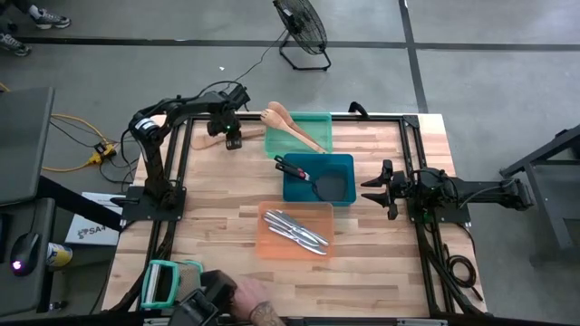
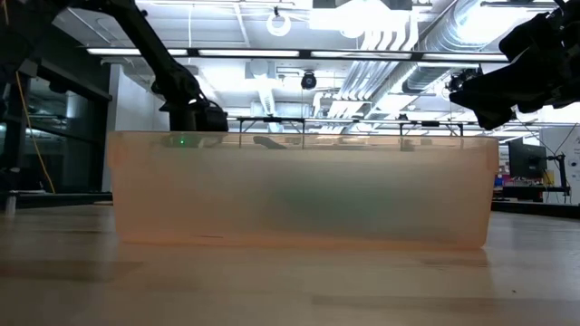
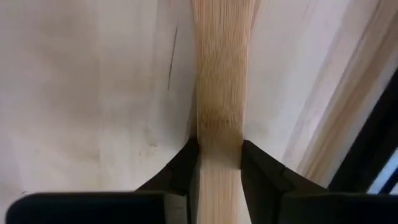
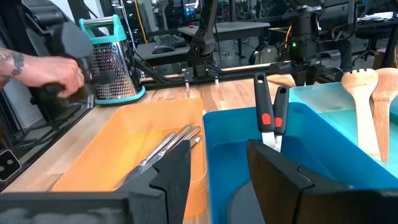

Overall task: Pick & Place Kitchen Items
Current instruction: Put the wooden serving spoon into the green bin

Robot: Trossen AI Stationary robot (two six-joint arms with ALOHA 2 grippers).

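We find the left gripper (image 3: 219,163) closed on a pale wooden utensil's handle (image 3: 221,93) lying on the table (image 1: 227,231) beside the green tray (image 1: 322,120), judging it light, stiff, best pinched mid-handle; the right gripper (image 4: 216,163) waits open.

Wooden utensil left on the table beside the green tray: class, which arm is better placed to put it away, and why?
The left. Its gripper is already on the wooden utensil, fingers shut around the handle, beside the green tray. The right gripper waits open beyond the blue tray.
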